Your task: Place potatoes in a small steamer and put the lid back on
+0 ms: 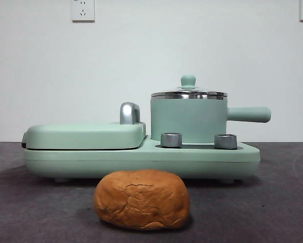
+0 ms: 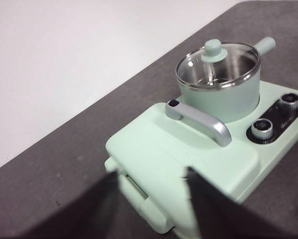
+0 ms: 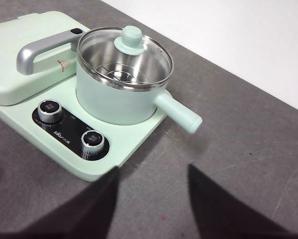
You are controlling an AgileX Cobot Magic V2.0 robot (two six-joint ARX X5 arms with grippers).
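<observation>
Both jaws open, empty; lid (image 1: 188,92) on steamer (image 1: 188,120)

Only small parts of the robot show. The left gripper (image 2: 151,199) has two black jaws. They look like dark, blurry wedges, wide at the base and thinner toward the tips. The right gripper (image 3: 151,199) looks the same, with two black jaws shaped like soft pointed wedges. The jaws are plain and dull, with no marks, screws or cables to be seen. The front view shows no part of the robot.
</observation>
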